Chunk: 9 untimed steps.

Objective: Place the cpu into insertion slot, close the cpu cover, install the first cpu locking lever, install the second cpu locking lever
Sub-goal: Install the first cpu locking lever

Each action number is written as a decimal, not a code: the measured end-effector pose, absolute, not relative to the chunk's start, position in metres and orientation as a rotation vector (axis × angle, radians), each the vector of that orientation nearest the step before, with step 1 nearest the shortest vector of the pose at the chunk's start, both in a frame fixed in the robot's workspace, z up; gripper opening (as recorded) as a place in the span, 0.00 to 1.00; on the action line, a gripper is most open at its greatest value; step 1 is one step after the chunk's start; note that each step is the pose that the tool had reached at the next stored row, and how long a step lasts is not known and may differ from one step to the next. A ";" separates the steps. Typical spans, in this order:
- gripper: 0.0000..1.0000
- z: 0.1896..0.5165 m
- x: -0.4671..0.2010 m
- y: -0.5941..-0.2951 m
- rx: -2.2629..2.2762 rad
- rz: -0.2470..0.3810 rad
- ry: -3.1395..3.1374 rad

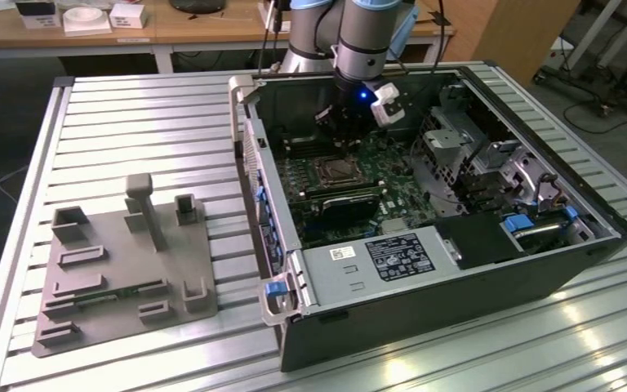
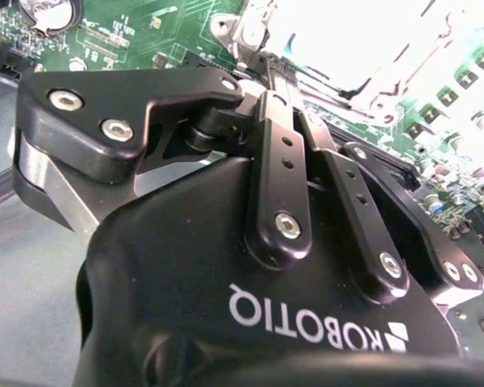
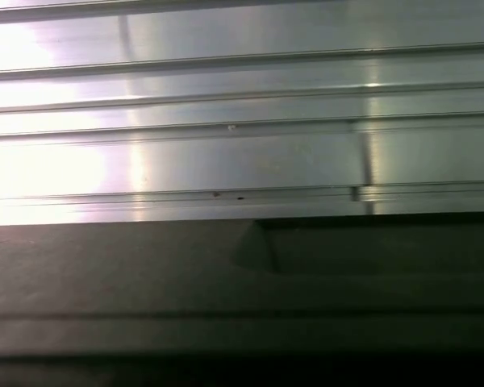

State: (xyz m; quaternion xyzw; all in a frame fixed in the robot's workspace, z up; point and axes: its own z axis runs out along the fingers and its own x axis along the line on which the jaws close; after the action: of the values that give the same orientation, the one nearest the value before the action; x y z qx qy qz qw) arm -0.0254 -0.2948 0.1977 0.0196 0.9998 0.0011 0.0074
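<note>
The socket (image 1: 338, 171) is seen in the exterior view on the green board (image 1: 384, 200) inside the open computer case (image 1: 575, 269), with its silvery cover (image 1: 339, 167) lying over it; whether a chip sits beneath cannot be told. The gripper (image 1: 335, 129) is held just above and beyond it, the arm (image 1: 371, 33) reaching down into the case. In the second wrist view the fingers (image 2: 278, 161) are pressed together, with the brightly lit socket frame (image 2: 339, 56) just past the tips. The first wrist view is turned towards the ribbed metal table (image 3: 226, 105).
</note>
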 end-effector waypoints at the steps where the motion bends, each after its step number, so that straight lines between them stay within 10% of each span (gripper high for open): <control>1: 0.10 0.198 -0.025 -0.295 0.061 0.004 3.126; 9: 0.10 0.199 -0.026 -0.294 0.061 0.003 3.126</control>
State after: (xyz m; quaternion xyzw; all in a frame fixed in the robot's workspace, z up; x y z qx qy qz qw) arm -0.0255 -0.2942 0.1995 0.0197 0.9998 0.0009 0.0073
